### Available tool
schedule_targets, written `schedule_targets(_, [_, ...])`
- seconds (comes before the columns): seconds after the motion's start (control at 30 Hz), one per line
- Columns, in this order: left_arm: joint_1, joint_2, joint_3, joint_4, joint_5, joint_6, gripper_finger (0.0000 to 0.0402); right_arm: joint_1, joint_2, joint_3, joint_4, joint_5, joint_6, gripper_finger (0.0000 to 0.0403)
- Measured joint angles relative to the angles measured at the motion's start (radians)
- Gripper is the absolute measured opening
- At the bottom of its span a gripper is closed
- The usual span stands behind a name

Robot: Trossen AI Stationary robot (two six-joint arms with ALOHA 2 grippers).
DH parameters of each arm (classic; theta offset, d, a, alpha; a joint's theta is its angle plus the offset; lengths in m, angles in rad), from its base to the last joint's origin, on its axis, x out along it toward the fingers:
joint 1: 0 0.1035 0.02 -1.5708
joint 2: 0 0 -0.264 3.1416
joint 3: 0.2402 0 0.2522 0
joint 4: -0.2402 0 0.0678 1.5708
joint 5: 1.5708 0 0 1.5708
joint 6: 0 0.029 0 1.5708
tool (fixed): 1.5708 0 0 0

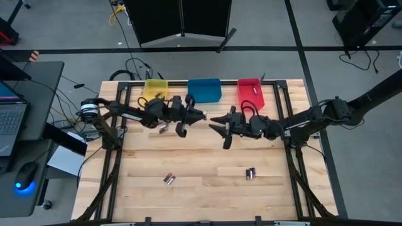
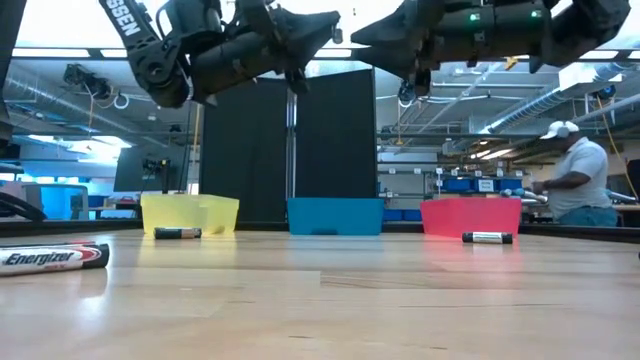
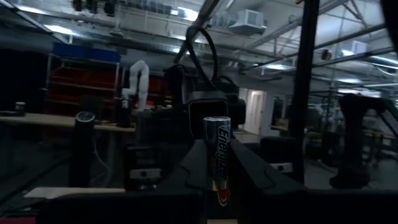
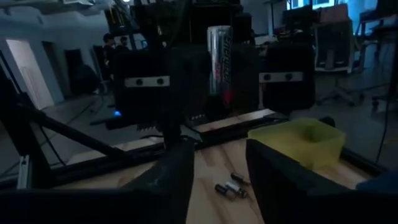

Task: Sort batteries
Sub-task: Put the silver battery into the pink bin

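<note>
A workshop with grey floor surrounds the pale wooden counter (image 1: 207,166), whose back edge carries three bins in a row. Farthest left is the yellow bin (image 1: 156,87), then the blue bin (image 1: 204,90), then the red bin (image 1: 250,91), which has a light cell lying in it. Off the left edge stands a desk with a laptop (image 1: 9,125).

The left gripper (image 1: 202,115) hangs over the back half of the counter, in front of the blue bin, its fingers clamped on an upright battery (image 3: 217,160). Loose batteries (image 1: 163,128) lie on the wood just under that arm, near the yellow bin. A pair of cells (image 1: 169,179) rests toward the front, left of centre, and another pair (image 1: 251,173) toward the front right; the broad middle of the counter between them and the arms is bare wood.

The right gripper (image 1: 215,123) faces the left one, tip near tip, its fingers apart and not touching the held battery. In the low view a person (image 2: 580,180) stands in the room behind, to the right.
</note>
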Motion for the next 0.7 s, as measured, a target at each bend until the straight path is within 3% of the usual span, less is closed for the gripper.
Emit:
schedule_targets(0.23, [-0.003, 0.019, 0.024, -0.017, 0.036, 0.003, 0.0042, -0.028, 0.0, 0.019, 0.0, -0.05, -0.014, 0.018])
schedule_targets(0.7, [-0.023, 0.038, 0.044, -0.029, -0.028, 0.055, 0.0042, -0.046, 0.0, 0.022, 0.017, -0.108, -0.015, 0.0132])
